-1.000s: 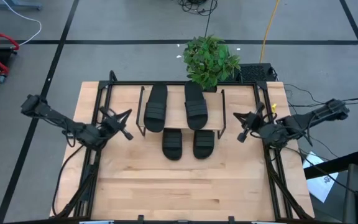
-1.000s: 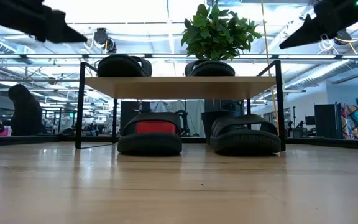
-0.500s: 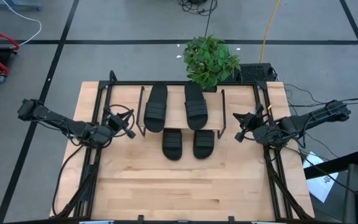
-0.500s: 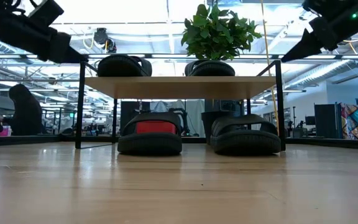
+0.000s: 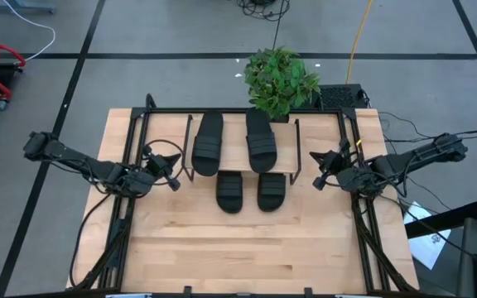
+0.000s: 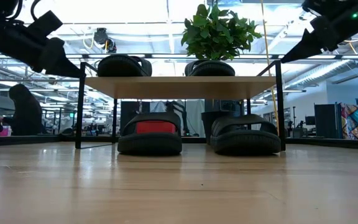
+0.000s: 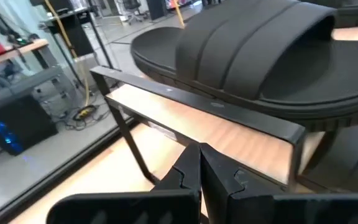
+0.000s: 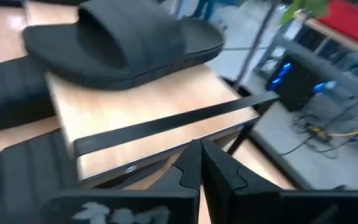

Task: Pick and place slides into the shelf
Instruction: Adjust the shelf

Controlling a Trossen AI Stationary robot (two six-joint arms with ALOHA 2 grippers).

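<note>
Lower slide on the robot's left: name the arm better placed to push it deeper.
Probably left. The left gripper is beside the shelf on that slide's side; the right gripper is opposite.

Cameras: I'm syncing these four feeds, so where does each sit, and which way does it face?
High view: overhead, looking straight down; both arms flank the shelf.
Low view: tabletop height, facing the shelf; arms enter at the upper corners.
Left wrist view: beside the shelf; left end effector shut.
Right wrist view: opposite side; right end effector shut.
Shared: every view shows the slides.
</note>
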